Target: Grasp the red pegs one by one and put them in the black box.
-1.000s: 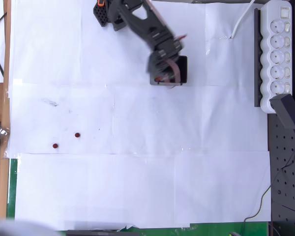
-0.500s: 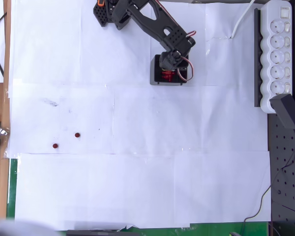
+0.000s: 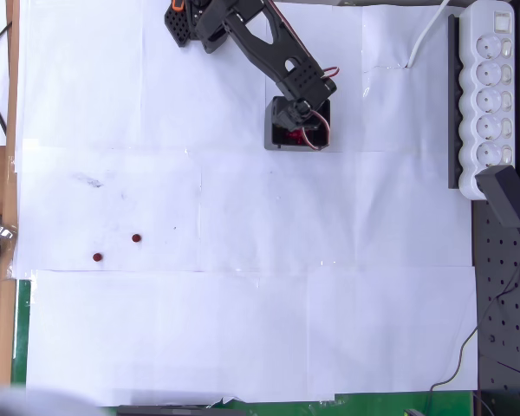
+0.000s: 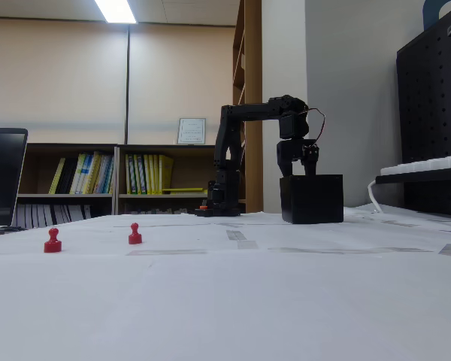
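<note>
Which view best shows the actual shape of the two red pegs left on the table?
The fixed view. From the side, the red pegs stand upright on the white paper, each with a round head over a wider base. The overhead view reduces them to small dark-red dots, good for position but not form.

I see two red pegs (image 3: 136, 237) on white paper (image 3: 243, 329), a black box (image 4: 311, 198), my black arm (image 3: 264, 48), and a white power strip (image 3: 492, 87).
</note>
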